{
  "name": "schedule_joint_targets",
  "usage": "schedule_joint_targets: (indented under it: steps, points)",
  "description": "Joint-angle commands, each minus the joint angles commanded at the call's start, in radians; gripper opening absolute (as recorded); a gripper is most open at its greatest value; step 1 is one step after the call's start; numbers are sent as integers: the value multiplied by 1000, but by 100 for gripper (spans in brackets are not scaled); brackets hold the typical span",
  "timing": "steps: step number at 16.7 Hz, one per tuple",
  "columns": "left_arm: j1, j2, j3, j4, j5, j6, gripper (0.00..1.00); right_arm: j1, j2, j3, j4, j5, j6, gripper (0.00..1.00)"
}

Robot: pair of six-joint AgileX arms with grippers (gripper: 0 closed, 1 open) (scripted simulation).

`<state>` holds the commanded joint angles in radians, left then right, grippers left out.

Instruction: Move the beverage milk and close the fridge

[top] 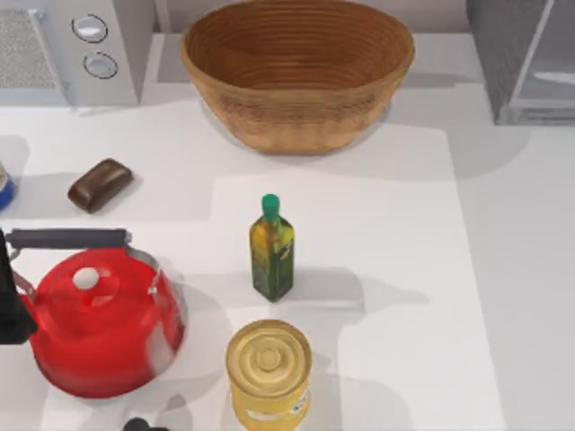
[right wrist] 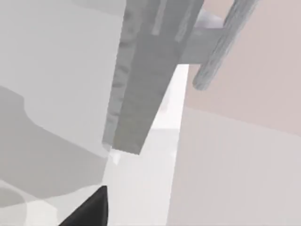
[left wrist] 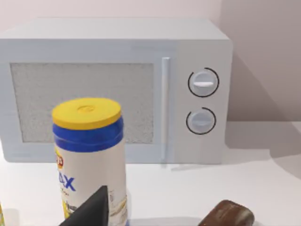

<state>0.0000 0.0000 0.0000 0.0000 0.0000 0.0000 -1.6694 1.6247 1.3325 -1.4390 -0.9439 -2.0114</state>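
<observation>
You have the large dark grey boxy fridge (top: 499, 45) at the far right corner of the white surface (top: 377, 233), and its lighter grey framed door (top: 530, 67) looks ajar, with the pale inside showing within the frame. Your right hand (right wrist: 89, 212) is close up against that door: the right wrist view shows the door's grey edge, a bright gap beside it, and the round grey bar handle (right wrist: 221, 47) standing off the door front. You cannot tell whether this hand is wide or narrow. Your left arm (top: 11, 305) sits at the left edge of the surface beside the shiny red kettle with a black handle (top: 99, 328). Your left hand (left wrist: 91, 212) faces a white cylindrical canister with a yellow lid and blue band (left wrist: 89, 150). The light grey appliance with two round dials (left wrist: 117, 94) is behind the canister, at the far left corner. You cannot tell how far this hand is spread either. A brown rounded block (top: 100, 184) lies between the kettle and that appliance. A wide woven wicker basket (top: 296, 76) stands at the far middle. A dark olive oil bottle with a green cap (top: 271, 251) stands upright mid-surface. A yellow tin can (top: 268, 370) stands just nearer than the bottle.
</observation>
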Motion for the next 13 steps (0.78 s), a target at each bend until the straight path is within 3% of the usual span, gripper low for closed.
schedule_joint_targets:
  steps: [5, 13]
  points:
    - [0, 0, 0, 0, 0, 0, 100, -126, 176, 2, -35, -3, -32, 100]
    - [0, 0, 0, 0, 0, 0, 100, -136, 193, 2, -38, -1, -33, 100]
